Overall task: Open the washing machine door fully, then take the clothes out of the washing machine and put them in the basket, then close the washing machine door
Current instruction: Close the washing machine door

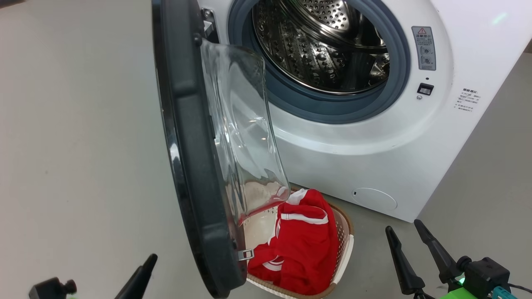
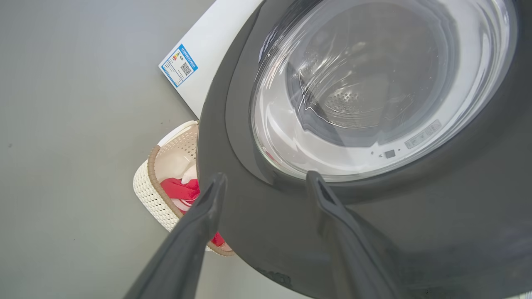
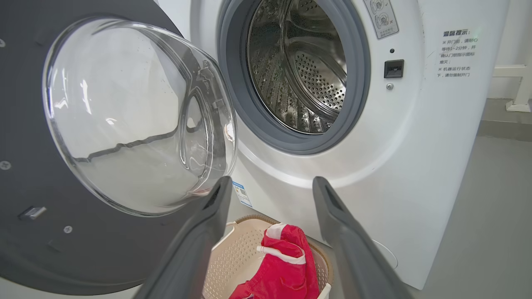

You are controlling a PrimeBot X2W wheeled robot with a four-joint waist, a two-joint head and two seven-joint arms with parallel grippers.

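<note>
The washing machine (image 1: pixel 365 166) stands with its steel drum (image 1: pixel 324 45) showing no fabric inside. The washing machine door (image 1: pixel 195 166) hangs open, edge-on to my head, its glass bowl (image 1: pixel 245 137) bulging toward the machine. Below it on the floor sits the basket (image 1: pixel 345 245) with the red clothes (image 1: pixel 303 249) piled in it. My left gripper (image 2: pixel 267 176) is open on the door's outer side, close to its black rim (image 2: pixel 415 216), nothing between the fingers. My right gripper (image 1: pixel 405 232) is open and empty, low right of the basket, pointing at the machine front (image 3: pixel 415 166).
Grey floor (image 1: pixel 83 145) spreads left of the door and right of the machine. A small round flap (image 1: pixel 374 198) sits low on the washer front and a latch socket (image 1: pixel 425 89) right of the drum opening. The basket stands tight under the door's lower edge.
</note>
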